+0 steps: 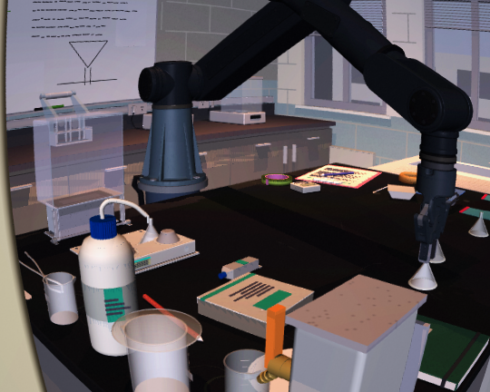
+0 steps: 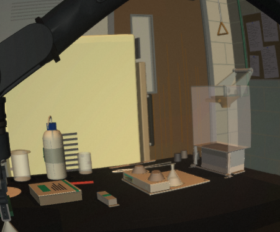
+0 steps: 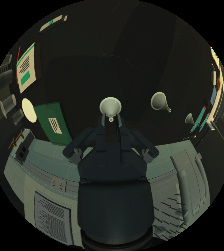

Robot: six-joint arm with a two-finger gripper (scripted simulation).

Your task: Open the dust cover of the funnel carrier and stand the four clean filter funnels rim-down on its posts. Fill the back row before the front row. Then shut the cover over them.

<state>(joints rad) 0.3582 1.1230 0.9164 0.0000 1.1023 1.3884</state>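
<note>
A white filter funnel (image 1: 423, 276) (image 3: 110, 107) stands rim-down on the black bench at the right front, its stem up between the fingers of my gripper (image 1: 424, 259) (image 2: 4, 216) (image 3: 111, 120). The gripper is open around the stem and holds nothing. A second funnel (image 1: 437, 254) stands just behind it, a third (image 1: 478, 225) (image 3: 189, 118) farther right near the bench edge. Another funnel (image 1: 149, 231) (image 2: 173, 176) stands on the flat carrier tray (image 1: 158, 247) (image 2: 159, 180) at the left. The clear dust cover (image 1: 76, 149) (image 2: 222, 114) stands raised over its base at the far left.
A wash bottle (image 1: 107, 283), beakers (image 1: 61, 297) and a lidded glass (image 1: 158, 345) crowd the front left. A boxed notebook (image 1: 254, 301), a small vial (image 1: 240, 267), a grey block (image 1: 355, 335) and a green book (image 1: 451, 351) sit at the front.
</note>
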